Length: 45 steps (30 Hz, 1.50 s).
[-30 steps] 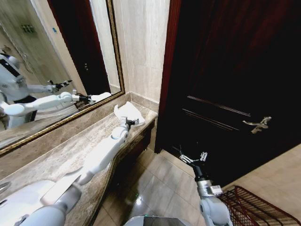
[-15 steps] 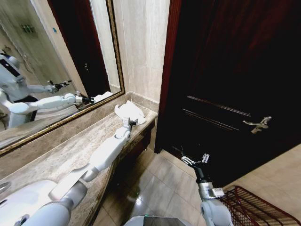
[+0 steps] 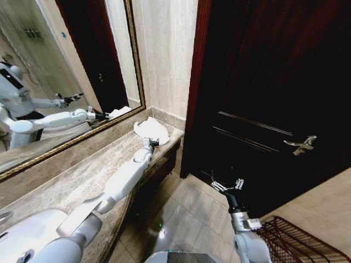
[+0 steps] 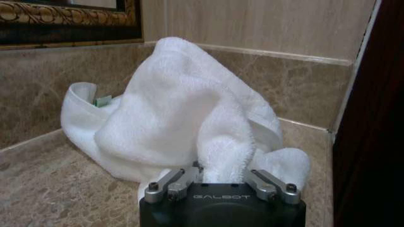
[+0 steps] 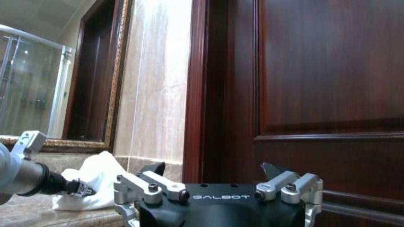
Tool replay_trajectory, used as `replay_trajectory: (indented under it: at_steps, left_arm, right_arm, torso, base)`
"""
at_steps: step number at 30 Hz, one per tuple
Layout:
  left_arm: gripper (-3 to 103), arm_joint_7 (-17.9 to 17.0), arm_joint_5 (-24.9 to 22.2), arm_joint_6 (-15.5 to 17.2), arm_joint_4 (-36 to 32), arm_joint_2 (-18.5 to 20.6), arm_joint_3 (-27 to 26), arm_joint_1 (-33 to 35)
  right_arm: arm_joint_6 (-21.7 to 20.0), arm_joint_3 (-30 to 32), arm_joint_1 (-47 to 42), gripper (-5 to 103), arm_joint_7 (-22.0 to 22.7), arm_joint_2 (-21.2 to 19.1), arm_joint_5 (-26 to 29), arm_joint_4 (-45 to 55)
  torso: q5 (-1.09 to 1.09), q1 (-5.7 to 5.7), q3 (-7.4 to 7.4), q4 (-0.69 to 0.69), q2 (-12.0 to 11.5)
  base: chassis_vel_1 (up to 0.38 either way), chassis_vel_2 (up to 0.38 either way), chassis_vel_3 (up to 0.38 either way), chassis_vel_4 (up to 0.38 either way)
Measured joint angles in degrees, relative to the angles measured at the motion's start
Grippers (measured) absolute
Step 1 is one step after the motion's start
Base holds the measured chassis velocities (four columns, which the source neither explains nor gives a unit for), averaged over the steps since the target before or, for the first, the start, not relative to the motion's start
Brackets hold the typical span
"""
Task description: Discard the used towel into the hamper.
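Note:
A crumpled white towel (image 3: 151,129) lies in the far corner of the marble counter (image 3: 82,175), beside the mirror. My left gripper (image 3: 153,142) reaches along the counter to the towel's near edge. In the left wrist view a fold of the towel (image 4: 189,113) hangs down between the drawn-in fingers (image 4: 180,178), so the gripper is shut on it. My right gripper (image 3: 227,185) hangs open over the floor tiles by the door; its fingertips (image 5: 151,169) stand wide apart with nothing between them. The hamper (image 3: 290,241), a red-brown wire basket, stands on the floor at the lower right.
A dark wooden door (image 3: 263,98) with a metal handle (image 3: 300,144) closes the right side. A gold-framed mirror (image 3: 66,71) runs above the counter. The counter ends at a corner next to the door frame (image 4: 372,118). Tiled floor (image 3: 186,213) lies between counter and hamper.
My left gripper has edged a little farther along the counter into the towel's near edge. The right gripper shifted slightly to the right and has stayed open.

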Motion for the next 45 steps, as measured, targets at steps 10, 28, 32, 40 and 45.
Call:
replay_trajectory:
  at_steps: [10,28,32,40,45]
  left_arm:
    - [6,-1.21,-1.66,-1.37,-4.36,1.02,-2.44,2.69]
    - [6,-0.27,1.08,-1.34,-39.31,14.14,-16.36,26.04]
    - [6,-0.33,1.03,0.97,-50.2,14.33,-23.71,35.5]
    - [6,0.06,1.21,2.93,-63.06,10.83,-33.48,47.49]
    - [6,1.8,3.8,2.69,-68.33,4.83,-37.62,53.31]
  right_arm:
    - [-0.01,-0.06,0.36,100,0.0,0.01,0.39,0.33]
    - [-0.29,-1.1,0.48,100,-0.62,-0.19,1.16,1.78]
    - [-0.29,-1.57,0.77,100,-0.79,-0.17,1.15,1.92]
    - [-0.24,-1.89,1.47,100,-0.89,-0.08,1.59,1.73]
    - [-0.34,-2.22,2.18,100,-0.81,-0.02,2.85,1.57]
  torso:
    - [0.0,-0.01,-0.01,-0.01,-0.02]
    - [-0.02,-0.02,-0.03,0.01,-0.02]
    - [0.0,-0.02,-0.03,0.01,-0.02]
    - [0.01,-0.03,-0.03,0.0,-0.02]
    - [0.0,-0.02,-0.02,0.0,-0.03]
  base:
    - [0.0,0.0,0.0,0.0]
    - [0.0,0.0,0.0,0.0]
    - [0.0,0.0,0.0,0.0]
    - [0.0,0.0,0.0,0.0]
    - [0.0,0.0,0.0,0.0]
